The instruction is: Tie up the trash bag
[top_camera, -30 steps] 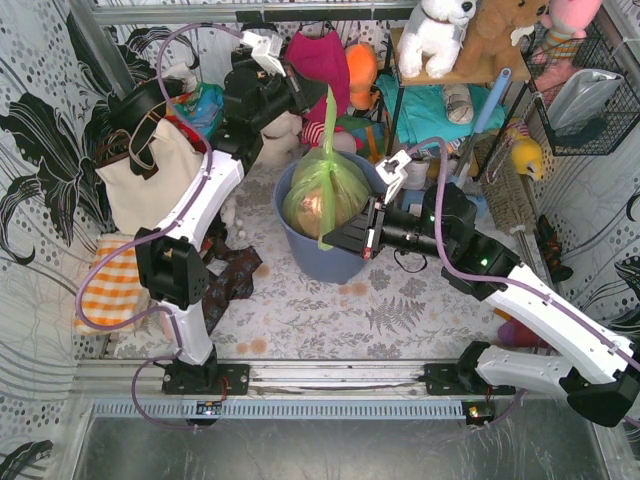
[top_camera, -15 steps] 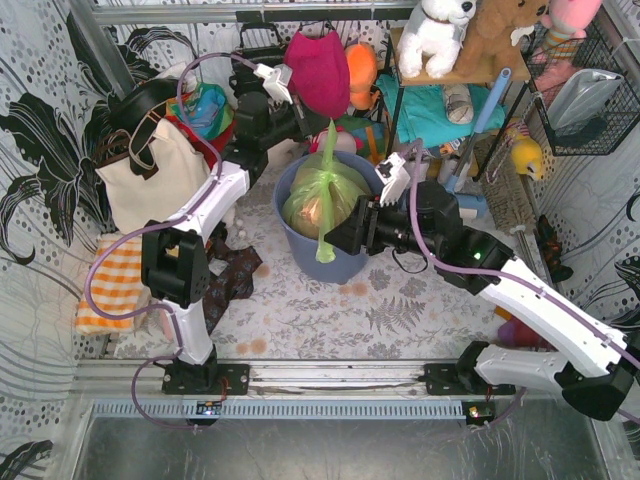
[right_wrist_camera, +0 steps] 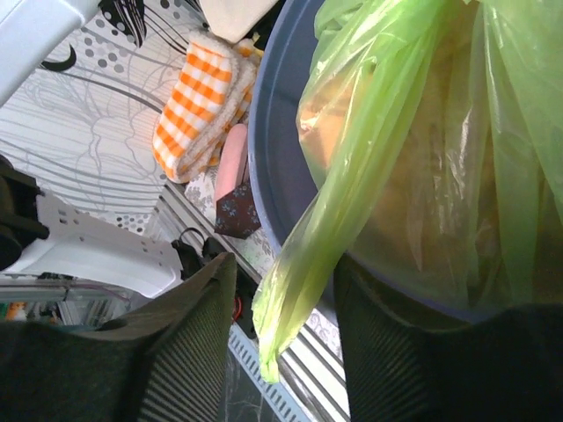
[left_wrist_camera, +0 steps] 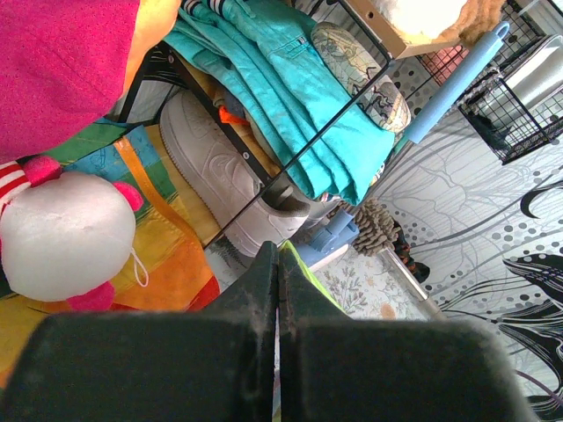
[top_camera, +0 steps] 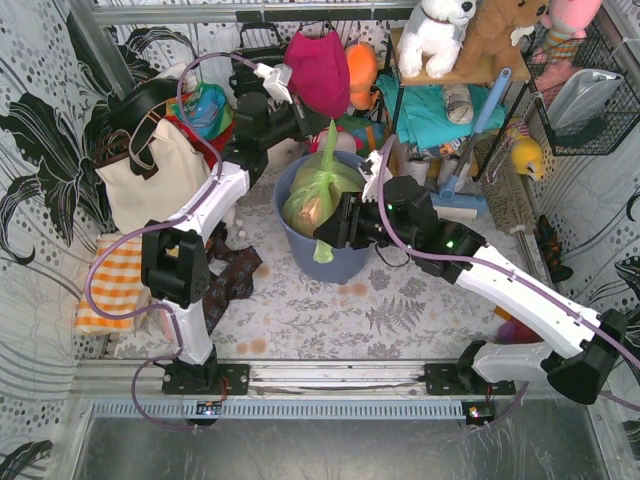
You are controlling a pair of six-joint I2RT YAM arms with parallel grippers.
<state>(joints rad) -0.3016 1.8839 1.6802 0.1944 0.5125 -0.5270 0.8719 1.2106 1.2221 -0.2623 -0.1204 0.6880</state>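
Observation:
The lime-green trash bag (top_camera: 318,192) sits in the round blue-grey bin (top_camera: 345,262), brown paper showing through it. My left gripper (top_camera: 322,122) is above the bin's far rim, shut on one twisted strip of the bag that rises straight up; the strip's edge shows beside the closed fingers in the left wrist view (left_wrist_camera: 303,266). A second strip hangs over the bin's front (top_camera: 323,245). My right gripper (top_camera: 338,228) is at the bin's front right, open, its fingers (right_wrist_camera: 189,316) either side of that hanging strip (right_wrist_camera: 295,299) without touching it. The bag (right_wrist_camera: 422,167) fills the bin (right_wrist_camera: 271,149).
A cream tote bag (top_camera: 150,175) and an orange checked cloth (top_camera: 108,282) lie at the left. A dark patterned cloth (top_camera: 235,275) lies by the bin. A shelf with clothes, shoes and plush toys (top_camera: 440,60) stands behind, a blue brush (top_camera: 488,112) leaning on it. A wire basket (top_camera: 585,95) hangs at the right.
My right arm has come down and opened its gripper at the bin's front, so its open fingers now straddle the hanging strip. My left gripper came down with its strip, then held still.

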